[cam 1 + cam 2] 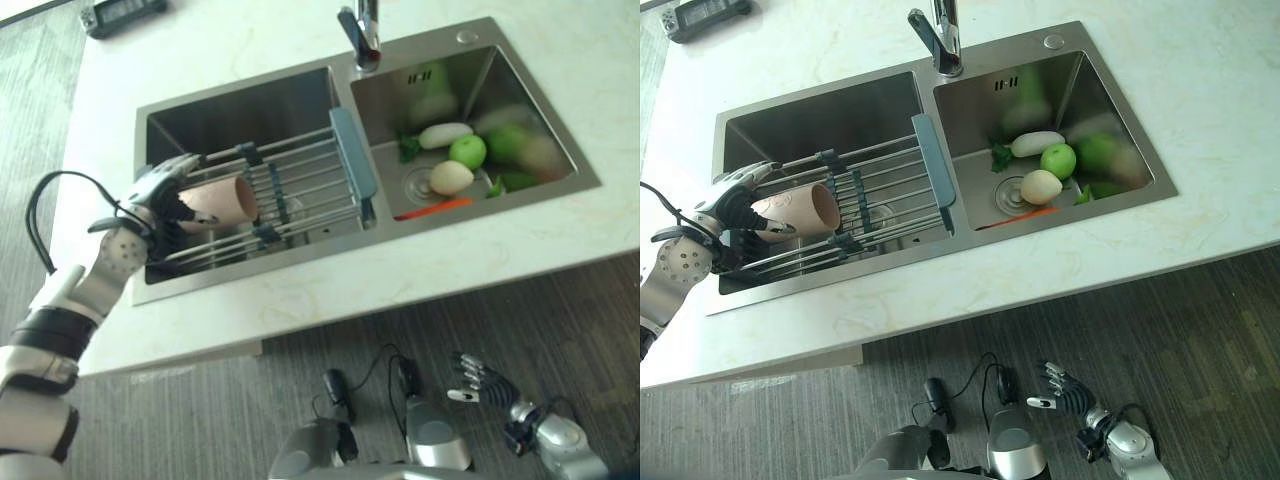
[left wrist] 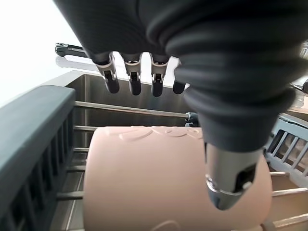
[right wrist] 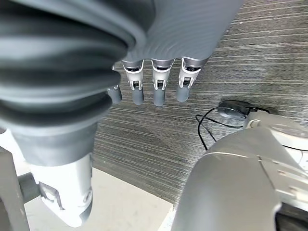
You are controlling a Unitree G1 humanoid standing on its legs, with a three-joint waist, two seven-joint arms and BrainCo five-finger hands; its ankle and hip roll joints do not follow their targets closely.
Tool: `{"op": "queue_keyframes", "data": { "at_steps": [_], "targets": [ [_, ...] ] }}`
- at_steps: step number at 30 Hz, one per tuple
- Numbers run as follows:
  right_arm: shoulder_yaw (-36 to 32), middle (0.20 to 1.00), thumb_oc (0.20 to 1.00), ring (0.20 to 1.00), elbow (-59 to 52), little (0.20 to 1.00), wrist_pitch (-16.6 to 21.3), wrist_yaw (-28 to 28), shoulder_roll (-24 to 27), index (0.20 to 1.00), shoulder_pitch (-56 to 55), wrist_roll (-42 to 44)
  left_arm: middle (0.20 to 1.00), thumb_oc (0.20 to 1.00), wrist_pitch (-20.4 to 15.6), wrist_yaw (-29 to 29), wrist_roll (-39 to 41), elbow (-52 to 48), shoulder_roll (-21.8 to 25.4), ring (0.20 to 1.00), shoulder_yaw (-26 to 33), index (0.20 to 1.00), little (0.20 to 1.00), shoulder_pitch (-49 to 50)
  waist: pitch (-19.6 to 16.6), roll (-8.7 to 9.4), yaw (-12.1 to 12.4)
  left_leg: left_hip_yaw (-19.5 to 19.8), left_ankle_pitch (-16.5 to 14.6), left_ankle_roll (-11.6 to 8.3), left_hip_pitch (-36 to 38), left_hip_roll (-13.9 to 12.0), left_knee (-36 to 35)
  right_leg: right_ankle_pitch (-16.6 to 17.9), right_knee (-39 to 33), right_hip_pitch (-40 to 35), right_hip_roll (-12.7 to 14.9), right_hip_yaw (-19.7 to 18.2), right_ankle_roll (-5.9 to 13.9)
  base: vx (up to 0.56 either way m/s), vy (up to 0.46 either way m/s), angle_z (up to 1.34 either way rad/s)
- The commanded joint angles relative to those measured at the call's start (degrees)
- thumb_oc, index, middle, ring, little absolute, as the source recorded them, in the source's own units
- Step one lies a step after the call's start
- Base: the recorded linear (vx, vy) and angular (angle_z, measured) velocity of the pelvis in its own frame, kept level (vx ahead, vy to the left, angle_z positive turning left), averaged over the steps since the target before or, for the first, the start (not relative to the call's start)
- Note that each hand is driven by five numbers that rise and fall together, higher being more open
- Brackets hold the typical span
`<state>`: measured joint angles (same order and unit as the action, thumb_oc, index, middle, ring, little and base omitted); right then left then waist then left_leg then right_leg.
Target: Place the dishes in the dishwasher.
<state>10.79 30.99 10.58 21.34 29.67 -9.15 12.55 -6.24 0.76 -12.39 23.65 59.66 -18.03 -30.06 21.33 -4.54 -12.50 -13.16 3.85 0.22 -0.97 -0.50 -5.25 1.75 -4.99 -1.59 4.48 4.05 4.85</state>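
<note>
A beige cup (image 1: pixel 222 200) lies on its side on a wire drying rack (image 1: pixel 310 180) that spans the left basin of a steel sink (image 1: pixel 250 110). My left hand (image 1: pixel 150 200) is at the cup's closed end. Its fingers (image 2: pixel 132 77) reach straight over the far side of the cup (image 2: pixel 163 178), and the thumb (image 2: pixel 231 183) hangs at the near side; they are not curled round it. My right hand (image 1: pixel 478 378) hangs low over the floor in front of the counter, open, its fingers (image 3: pixel 159 82) straight and holding nothing.
The rack has a blue-grey end bar (image 1: pixel 352 152) by the divider between the basins. The right basin holds a white radish (image 1: pixel 445 134), a green apple (image 1: pixel 467 151), a pale round vegetable (image 1: pixel 451 177) and a carrot (image 1: pixel 435 208). A faucet (image 1: pixel 362 35) stands behind; a dark device (image 1: pixel 120 15) lies on the counter.
</note>
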Motion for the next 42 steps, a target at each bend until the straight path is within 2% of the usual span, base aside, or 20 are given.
{"op": "queue_keyframes", "data": {
  "at_steps": [1,4,5,7,13,19,30,33,38,39,40,42],
  "targets": [
    [1.3,1.000,1.000,1.000,-3.1,1.000,2.2,-0.5,0.5,1.000,-0.8,3.2,1.000,1.000,-0.1,-2.5,-2.0,3.5,0.0,1.000,-0.6,1.000,1.000,-4.9,-3.3,0.39,-0.6,2.0,-3.5,-4.25,-1.5,-2.4,4.1,-2.4,9.2,7.5,6.5,0.9,7.84,0.00,0.000,0.00],
    [1.0,1.000,1.000,1.000,-3.3,1.000,2.0,-0.4,0.7,1.000,-0.3,3.4,1.000,1.000,0.3,-4.8,-3.2,3.8,0.6,1.000,-1.8,1.000,1.000,-5.4,-2.8,0.22,-0.7,1.9,-3.5,-4.24,-2.0,-2.3,4.3,-2.3,9.3,7.9,6.6,0.7,7.83,-0.04,0.014,0.00],
    [0.8,1.000,1.000,1.000,-3.4,1.000,1.9,-0.4,0.8,1.000,0.0,3.4,1.000,1.000,0.0,-7.9,-4.0,4.5,1.3,1.000,-3.3,1.000,1.000,-5.9,-2.5,0.00,-0.8,1.8,-3.5,-4.23,-2.2,-2.3,4.3,-2.3,9.3,8.1,6.8,0.7,7.89,-0.04,0.023,-0.01],
    [0.7,1.000,1.000,1.000,-3.6,1.000,1.8,-0.5,0.9,1.000,0.2,3.5,1.000,1.000,0.2,-9.9,-4.6,4.9,1.6,1.000,-4.0,1.000,1.000,-5.9,-2.2,-0.16,-0.8,1.8,-3.5,-4.24,-2.4,-2.3,4.3,-2.2,9.3,8.3,6.8,0.8,7.92,-0.02,0.011,0.00],
    [0.1,1.000,1.000,1.000,-3.9,1.000,1.9,-0.6,1.0,1.000,0.6,3.3,1.000,1.000,0.5,-12.6,-6.6,5.2,2.0,1.000,-5.1,1.000,1.000,-6.0,-1.8,-0.32,-1.0,1.6,-3.5,-4.25,-2.9,-2.2,4.6,-2.0,9.4,8.8,7.0,0.7,7.95,0.00,0.000,0.00],
    [0.1,1.000,1.000,1.000,-4.4,1.000,1.9,-0.7,1.1,1.000,0.7,3.6,1.000,1.000,2.9,-12.0,-8.6,6.2,1.8,1.000,-5.0,1.000,1.000,-5.6,-1.5,-0.35,-1.0,1.6,-3.4,-4.22,-3.0,-2.1,4.5,-1.9,9.4,8.9,7.1,0.9,7.90,0.00,0.000,0.00],
    [0.4,1.000,1.000,1.000,-5.1,1.000,1.5,-0.9,1.3,1.000,1.5,4.8,1.000,1.000,3.1,-8.6,-17.8,11.5,2.1,1.000,-4.0,1.000,1.000,-4.5,-0.8,-0.38,-1.0,1.5,-3.1,-4.36,-4.0,-2.3,4.6,-1.8,9.8,10.2,7.3,0.9,7.97,-0.01,0.003,0.00],
    [0.2,1.000,1.000,1.000,-5.5,1.000,1.2,-0.9,1.1,1.000,1.9,5.1,1.000,1.000,2.0,-7.4,-21.5,13.2,2.2,1.000,-3.8,1.000,1.000,-3.2,-0.5,-0.54,-1.0,1.6,-3.0,-4.36,-4.2,-2.2,4.6,-1.7,9.9,10.4,7.3,0.8,7.95,-0.03,0.032,-0.01],
    [0.1,1.000,1.000,1.000,-6.1,1.000,0.8,-0.8,0.9,1.000,2.1,5.6,1.000,1.000,3.0,-8.6,-22.3,13.8,2.2,1.000,-4.1,1.000,1.000,-3.0,-0.4,-0.39,-1.0,1.3,-2.9,-4.37,-4.4,-2.4,4.4,-1.6,9.8,10.6,7.4,1.0,8.06,-0.03,0.007,0.00],
    [0.1,1.000,1.000,1.000,-6.0,1.000,0.9,-0.9,0.6,1.000,2.4,5.9,0.420,0.420,4.5,-9.7,-24.4,13.4,1.9,0.420,-4.2,0.420,0.420,-2.9,-0.2,-0.34,-1.0,1.3,-2.8,-4.34,-4.6,-2.4,4.3,-1.5,9.8,10.8,7.5,1.1,8.08,-0.06,0.009,0.00],
    [0.0,1.000,1.000,1.000,-5.9,1.000,0.9,-0.9,0.5,1.000,2.5,6.0,0.200,0.200,4.2,-9.9,-25.1,13.7,1.9,0.200,-4.7,0.200,0.200,-3.0,-0.2,-0.37,-1.0,1.3,-2.8,-4.35,-4.5,-2.4,4.2,-1.5,9.8,10.7,7.4,1.2,8.05,-0.06,0.004,-0.01],
    [-0.1,1.000,1.000,1.000,-5.9,1.000,0.3,-0.9,0.2,1.000,2.4,6.4,0.200,0.200,4.4,-10.0,-26.0,12.9,1.8,0.200,-4.6,0.200,0.200,-2.4,-0.4,-0.31,-0.9,1.4,-2.8,-4.37,-3.9,-2.4,3.8,-1.4,9.2,10.1,7.3,1.5,8.13,0.00,0.000,0.00]
  ]
}}
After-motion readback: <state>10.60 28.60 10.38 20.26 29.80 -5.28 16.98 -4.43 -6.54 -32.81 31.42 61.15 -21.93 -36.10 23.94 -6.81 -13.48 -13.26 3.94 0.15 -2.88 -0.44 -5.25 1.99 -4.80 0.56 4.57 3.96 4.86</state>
